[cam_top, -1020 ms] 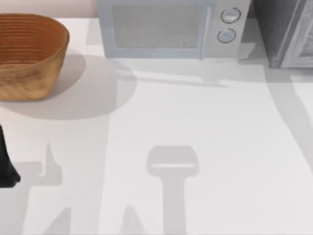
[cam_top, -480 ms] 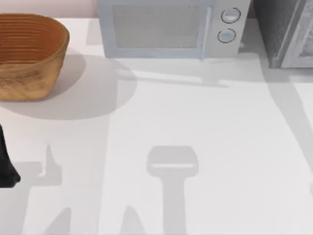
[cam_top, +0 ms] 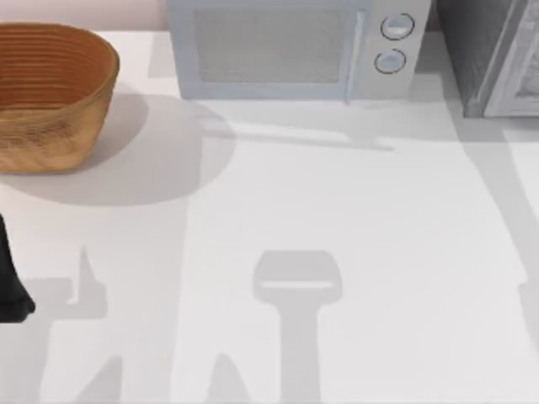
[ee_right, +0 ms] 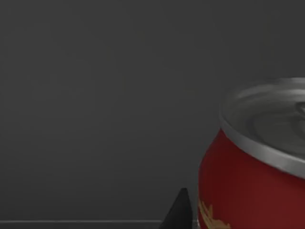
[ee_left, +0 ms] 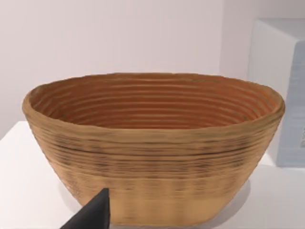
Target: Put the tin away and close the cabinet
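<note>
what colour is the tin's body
Red, with a silver-grey top; the tin shows best in the right wrist view.

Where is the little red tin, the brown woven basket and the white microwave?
Small red tin with silver top [ee_right: 248,186]: right wrist view, red side wall.
Brown woven basket [cam_top: 50,139]: top view, outer wall.
White microwave with two knobs [cam_top: 269,46]: top view, door.

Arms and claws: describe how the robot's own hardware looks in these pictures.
Little of it shows. The left arm is a plain black shape at the left edge of the top view, without visible cables or markings. The left claw's finger is a matte black, pointed wedge. The right claw's finger is likewise a dark, pointed tip, beside the tin.
</note>
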You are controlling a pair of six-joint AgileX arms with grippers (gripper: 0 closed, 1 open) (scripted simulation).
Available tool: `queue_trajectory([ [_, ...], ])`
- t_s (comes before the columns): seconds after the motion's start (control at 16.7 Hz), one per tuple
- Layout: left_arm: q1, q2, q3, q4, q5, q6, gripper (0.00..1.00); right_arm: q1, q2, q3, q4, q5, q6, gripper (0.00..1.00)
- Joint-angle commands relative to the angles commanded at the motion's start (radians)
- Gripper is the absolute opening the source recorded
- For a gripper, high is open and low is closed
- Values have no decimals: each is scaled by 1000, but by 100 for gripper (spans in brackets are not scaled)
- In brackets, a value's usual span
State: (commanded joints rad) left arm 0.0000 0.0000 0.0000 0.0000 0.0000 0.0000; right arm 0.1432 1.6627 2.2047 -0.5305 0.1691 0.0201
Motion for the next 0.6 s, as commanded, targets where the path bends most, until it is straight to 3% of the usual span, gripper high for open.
queue_trajectory([
  [0.6,0,0,0,0,0,0,100,-22,229,304,-79,-24,-3,0],
])
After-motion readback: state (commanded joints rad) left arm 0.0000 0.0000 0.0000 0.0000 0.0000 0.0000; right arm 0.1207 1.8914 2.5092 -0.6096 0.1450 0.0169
